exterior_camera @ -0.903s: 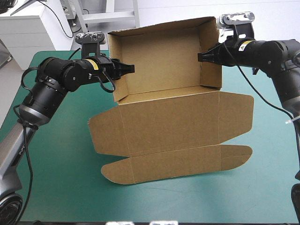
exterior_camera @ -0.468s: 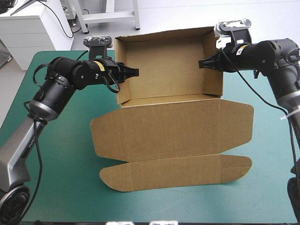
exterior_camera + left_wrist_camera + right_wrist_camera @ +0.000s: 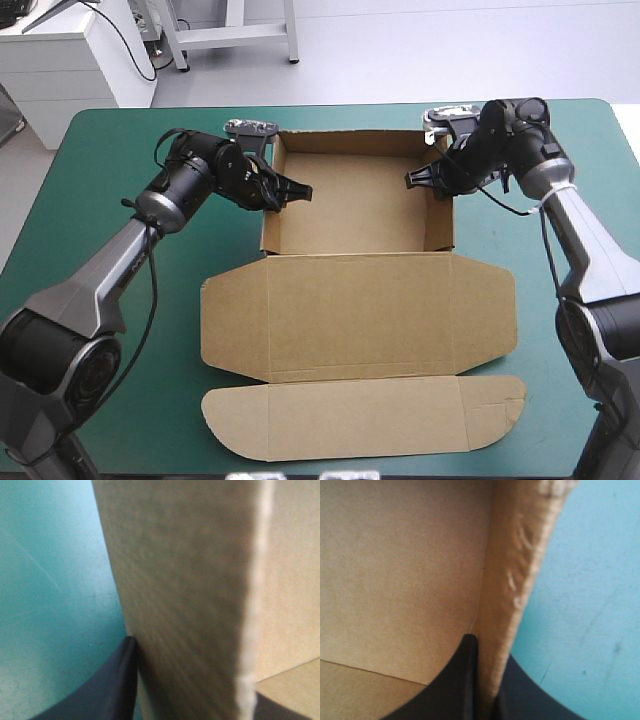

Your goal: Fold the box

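Note:
The brown box is held above the teal-green cover as an open tray with its walls up. Its lid stretches out toward the near edge, ending in a long rounded flap. My left gripper is shut on the tray's left wall, and my right gripper is shut on the right wall. In the left wrist view the wall runs between the black fingers. In the right wrist view the wall's edge sits between the fingers, with the tray's inside to one side.
Bare teal-green cover lies to the left and right of the box. A white cabinet stands beyond the table's far left corner.
The box, earlier held tilted up with its inside facing the camera, is coming down toward the table. Both arms lowered with it, still gripping the side walls.

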Available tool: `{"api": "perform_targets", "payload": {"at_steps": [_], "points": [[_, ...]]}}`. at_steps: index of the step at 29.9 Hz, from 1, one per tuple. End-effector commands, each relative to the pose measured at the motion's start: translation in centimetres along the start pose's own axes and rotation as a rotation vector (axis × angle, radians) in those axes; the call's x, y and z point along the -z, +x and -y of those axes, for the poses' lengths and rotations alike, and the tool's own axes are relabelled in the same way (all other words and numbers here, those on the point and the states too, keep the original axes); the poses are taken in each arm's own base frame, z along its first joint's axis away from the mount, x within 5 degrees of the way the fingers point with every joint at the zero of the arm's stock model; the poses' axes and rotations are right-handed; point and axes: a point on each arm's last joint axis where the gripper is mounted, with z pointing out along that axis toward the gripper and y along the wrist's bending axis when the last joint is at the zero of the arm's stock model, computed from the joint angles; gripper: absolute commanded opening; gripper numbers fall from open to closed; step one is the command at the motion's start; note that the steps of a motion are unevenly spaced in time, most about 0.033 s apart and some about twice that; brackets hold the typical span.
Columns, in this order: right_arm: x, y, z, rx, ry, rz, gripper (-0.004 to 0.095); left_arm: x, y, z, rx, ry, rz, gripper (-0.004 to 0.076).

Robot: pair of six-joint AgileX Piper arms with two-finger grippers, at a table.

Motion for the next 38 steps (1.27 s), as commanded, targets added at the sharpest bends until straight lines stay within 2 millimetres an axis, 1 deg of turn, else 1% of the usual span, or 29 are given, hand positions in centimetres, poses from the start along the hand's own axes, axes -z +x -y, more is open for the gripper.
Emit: {"api": "perform_targets", "payload": {"at_steps": [1, 5, 8, 10, 12, 17, 19, 21, 22, 23, 26, 28, 29, 31, 34, 35, 38], "points": [[-0.5, -0.4, -0.8, 0.030, -0.060, -0.011, -0.0015, 0.4, -1.1, 1.1, -0.061, 0.051, 0.087, -0.0003], [-3.6, -0.3, -0.3, 0.006, -0.060, -0.081, -0.0015, -2.2, -0.6, 0.9, -0.075, 0.036, 0.010, -0.0003], [-5.2, -0.2, -0.1, -0.007, -0.060, -0.121, -0.0015, -3.8, -0.2, 0.6, -0.079, 0.022, -0.039, -0.0003], [-5.7, -0.1, 0.0, -0.013, -0.061, -0.138, -0.0015, -4.6, 0.0, 0.5, -0.093, 0.016, -0.063, -0.0003], [-5.8, -0.1, 0.0, -0.013, -0.061, -0.140, -0.0015, -5.2, 0.1, 0.3, -0.102, 0.006, -0.076, -0.0003], [-5.8, -0.1, 0.4, 0.009, -0.021, -0.139, -0.0014, -5.4, -0.1, -0.7, -0.069, 0.010, -0.075, 0.0001], [-5.8, 0.0, 0.5, 0.017, -0.006, -0.151, 0.0005, -5.3, 0.0, -1.5, -0.065, 0.009, -0.107, 0.0040], [-5.8, 0.1, 0.6, 0.021, 0.003, -0.161, 0.0084, -5.0, 0.1, -2.4, -0.052, 0.022, -0.147, 0.0124], [-5.8, 0.1, 0.6, 0.021, 0.003, -0.161, 0.0134, -4.9, 0.1, -2.8, -0.041, 0.035, -0.161, 0.0183], [-5.8, 0.1, 0.6, 0.022, 0.003, -0.159, 0.0207, -4.8, 0.1, -3.2, -0.024, 0.049, -0.172, 0.0236], [-5.5, 0.0, 0.5, 0.017, -0.006, -0.157, 0.0472, -4.6, 0.0, -4.3, 0.049, 0.089, -0.184, 0.0452], [-5.2, -0.4, 0.3, 0.012, -0.022, -0.141, 0.0625, -4.5, -0.1, -4.6, 0.081, 0.113, -0.185, 0.0541], [-4.9, -0.6, 0.2, 0.013, -0.026, -0.127, 0.0676, -4.4, -0.2, -4.5, 0.088, 0.124, -0.182, 0.0568], [-4.0, -1.3, 0.0, 0.010, -0.029, -0.090, 0.0710, -4.3, -0.4, -4.4, 0.088, 0.127, -0.171, 0.0575], [-2.4, -2.1, -0.4, 0.012, -0.045, -0.035, 0.0709, -3.7, -0.9, -4.3, 0.079, 0.135, -0.152, 0.0575], [-1.6, -2.5, -0.5, 0.015, -0.048, -0.007, 0.0709, -3.4, -1.1, -4.2, 0.075, 0.138, -0.148, 0.0575], [0.1, -2.9, -0.8, 0.024, -0.048, 0.042, 0.0709, -2.5, -1.8, -3.9, 0.063, 0.145, -0.136, 0.0575]]}}
